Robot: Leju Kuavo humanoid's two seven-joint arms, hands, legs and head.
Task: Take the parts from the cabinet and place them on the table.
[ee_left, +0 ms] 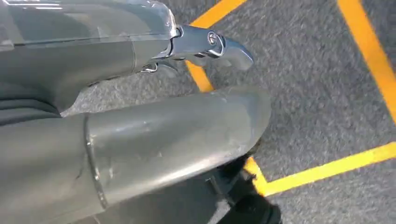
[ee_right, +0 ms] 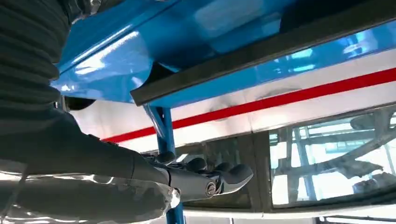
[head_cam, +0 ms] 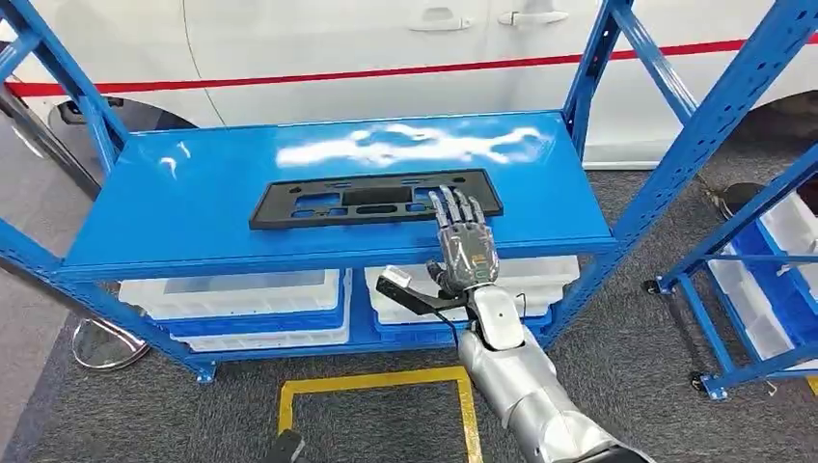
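No words, numbers, labels or brand names can be read in any pic. The black part (head_cam: 376,199) on the blue shelf (head_cam: 193,203) has holes and slots but no writing that can be made out. The white car (head_cam: 386,39) behind has a red stripe, no letters on it. The white bins (head_cam: 241,299) under the shelf are plain. The yellow lines (head_cam: 376,381) on the floor are just tape marks, not a sign.
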